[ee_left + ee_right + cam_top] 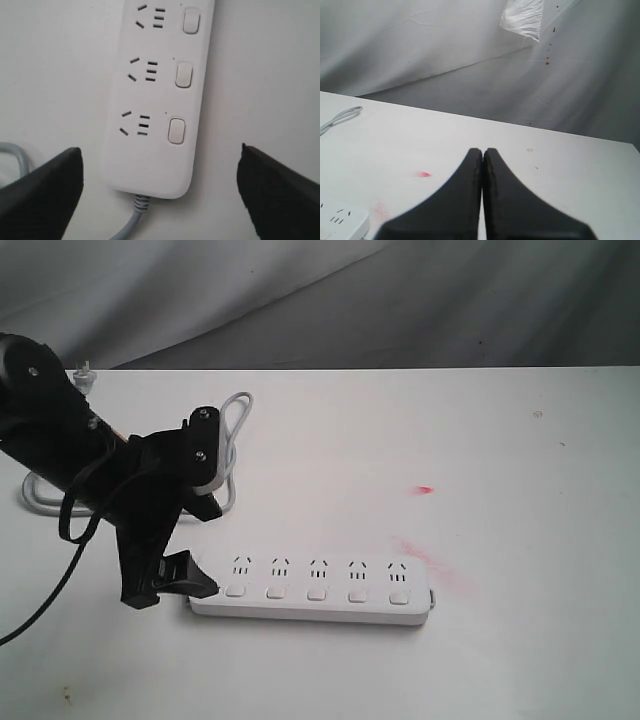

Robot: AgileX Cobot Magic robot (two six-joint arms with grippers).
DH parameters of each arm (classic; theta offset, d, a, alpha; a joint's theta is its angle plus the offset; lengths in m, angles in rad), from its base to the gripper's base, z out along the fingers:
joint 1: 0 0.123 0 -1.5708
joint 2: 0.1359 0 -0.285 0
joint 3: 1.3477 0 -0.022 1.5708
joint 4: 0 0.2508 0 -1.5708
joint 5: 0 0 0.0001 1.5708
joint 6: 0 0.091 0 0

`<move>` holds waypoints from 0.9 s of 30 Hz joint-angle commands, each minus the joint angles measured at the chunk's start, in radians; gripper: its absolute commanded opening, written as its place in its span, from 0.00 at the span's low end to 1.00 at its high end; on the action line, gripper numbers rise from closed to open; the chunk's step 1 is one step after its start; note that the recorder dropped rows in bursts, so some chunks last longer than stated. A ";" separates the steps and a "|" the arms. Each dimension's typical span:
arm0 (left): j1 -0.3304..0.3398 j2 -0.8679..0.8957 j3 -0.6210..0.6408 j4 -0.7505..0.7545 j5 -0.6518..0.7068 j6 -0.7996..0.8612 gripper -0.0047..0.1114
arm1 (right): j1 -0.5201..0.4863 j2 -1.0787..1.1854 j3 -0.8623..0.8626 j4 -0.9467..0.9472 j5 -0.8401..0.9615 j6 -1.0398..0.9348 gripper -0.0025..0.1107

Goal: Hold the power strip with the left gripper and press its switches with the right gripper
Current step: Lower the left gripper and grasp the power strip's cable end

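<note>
The white power strip lies flat near the table's front, its row of square switches along the near side. My left gripper is open at the strip's left, cord end, one finger at the near corner. In the left wrist view the two black fingers stand wide on either side of the strip, clear of it, with three switches in sight. The grey cord coils behind. My right gripper is shut on nothing above the table; the exterior view does not show it.
Red smears mark the table beside the strip's right end, with a small red spot further back. The cord's plug lies at the far left edge. Grey cloth hangs behind the table.
</note>
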 commanded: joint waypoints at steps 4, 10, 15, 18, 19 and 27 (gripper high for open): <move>0.048 0.072 -0.005 -0.183 0.026 0.168 0.72 | -0.007 0.000 0.003 0.004 -0.001 0.004 0.02; 0.144 0.085 -0.005 -0.239 0.088 0.297 0.72 | -0.007 0.000 0.003 0.004 -0.001 0.004 0.02; 0.190 0.134 -0.005 -0.317 0.084 0.399 0.81 | -0.007 0.000 0.003 0.004 -0.001 0.004 0.02; 0.190 0.178 -0.005 -0.317 0.078 0.405 0.91 | -0.007 0.000 0.003 0.004 -0.001 0.004 0.02; 0.190 0.193 -0.005 -0.317 0.079 0.430 0.91 | -0.007 0.000 0.003 0.004 -0.001 0.004 0.02; 0.190 0.251 -0.005 -0.317 0.043 0.453 0.91 | -0.007 0.000 0.003 0.004 -0.001 0.004 0.02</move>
